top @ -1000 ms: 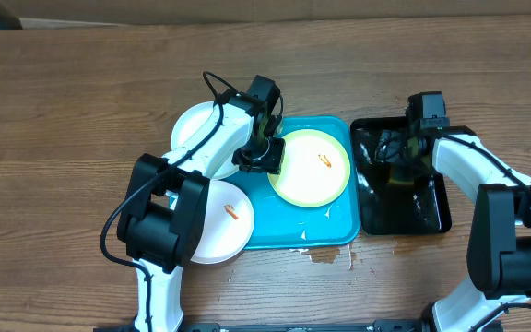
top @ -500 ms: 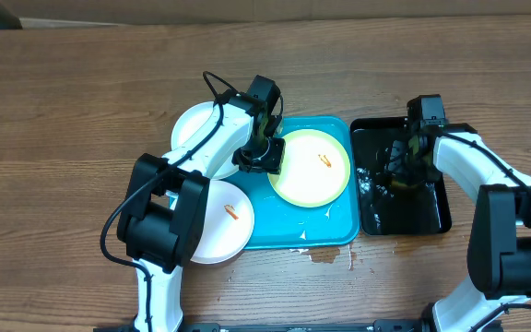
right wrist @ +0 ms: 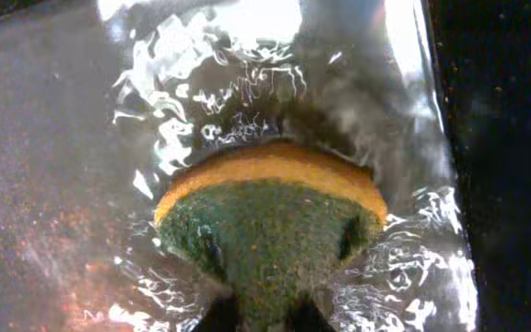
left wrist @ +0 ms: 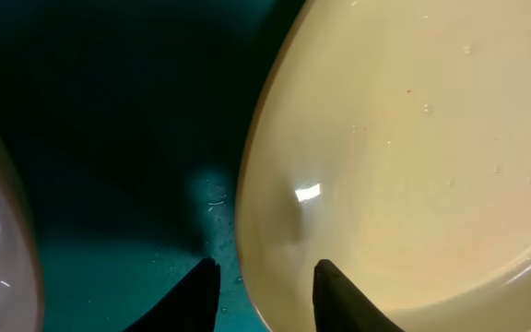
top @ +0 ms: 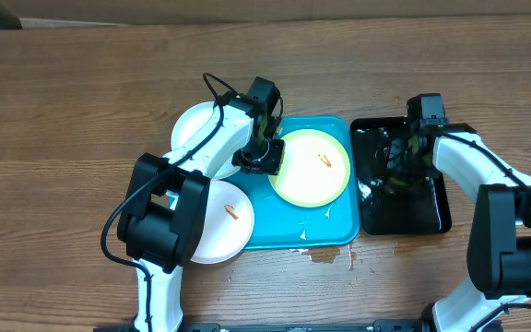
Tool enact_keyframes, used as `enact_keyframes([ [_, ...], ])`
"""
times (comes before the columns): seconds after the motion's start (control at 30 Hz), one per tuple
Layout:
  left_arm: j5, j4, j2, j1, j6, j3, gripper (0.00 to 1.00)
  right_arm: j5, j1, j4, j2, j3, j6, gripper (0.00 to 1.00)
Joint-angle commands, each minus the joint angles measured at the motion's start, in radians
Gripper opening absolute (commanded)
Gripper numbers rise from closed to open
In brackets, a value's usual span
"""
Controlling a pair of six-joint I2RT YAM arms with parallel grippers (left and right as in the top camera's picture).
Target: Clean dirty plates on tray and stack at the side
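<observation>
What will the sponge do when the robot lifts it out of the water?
The sponge is probably soft and squashy: it bulges where the right gripper pinches it. It likely comes up soaked, heavier and dripping, since it sits in water in the black tray. Its rough green side should keep it from slipping.
</observation>
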State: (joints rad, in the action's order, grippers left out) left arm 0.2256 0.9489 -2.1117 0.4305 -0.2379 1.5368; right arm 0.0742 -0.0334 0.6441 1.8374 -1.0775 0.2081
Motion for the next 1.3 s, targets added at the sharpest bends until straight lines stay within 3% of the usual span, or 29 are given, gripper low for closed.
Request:
enact_keyframes([
  [0.0, -0.035, -0.018, -0.008, 0.005, -0.010, -0.020, 0.29, -0.008, 0.000, 0.005, 0.003, -0.012, 0.000, 0.04],
  [0.1, -0.035, -0.027, -0.008, 0.005, -0.011, -0.023, 0.24, -0.009, 0.000, 0.019, 0.003, -0.012, 0.000, 0.04],
  [0.3, -0.035, -0.040, -0.008, 0.008, -0.010, -0.023, 0.04, -0.031, 0.000, 0.037, 0.003, -0.027, -0.042, 0.04],
  [0.57, -0.053, -0.042, -0.008, 0.008, -0.014, -0.023, 0.04, -0.031, 0.000, 0.315, -0.019, -0.220, -0.022, 0.04],
  [0.73, -0.053, -0.046, -0.008, 0.008, -0.033, -0.023, 0.04, -0.006, -0.011, 0.384, -0.025, -0.260, -0.023, 0.04],
  [0.87, -0.053, -0.061, -0.008, 0.008, -0.032, -0.023, 0.22, 0.022, -0.024, 0.398, -0.025, -0.259, -0.022, 0.04],
  [0.97, -0.053, -0.069, -0.008, 0.009, -0.032, -0.023, 0.27, 0.022, -0.037, 0.395, -0.025, -0.259, -0.022, 0.04],
  [1.03, -0.053, -0.069, -0.008, 0.009, -0.032, -0.023, 0.23, 0.022, -0.045, 0.395, -0.025, -0.259, -0.022, 0.04],
  [1.13, -0.054, -0.063, -0.008, 0.009, -0.032, -0.023, 0.05, 0.022, -0.056, 0.394, -0.025, -0.259, -0.022, 0.04],
  [1.27, -0.113, -0.031, -0.008, 0.009, -0.113, -0.023, 0.04, 0.022, -0.069, 0.390, -0.025, -0.259, -0.011, 0.04],
])
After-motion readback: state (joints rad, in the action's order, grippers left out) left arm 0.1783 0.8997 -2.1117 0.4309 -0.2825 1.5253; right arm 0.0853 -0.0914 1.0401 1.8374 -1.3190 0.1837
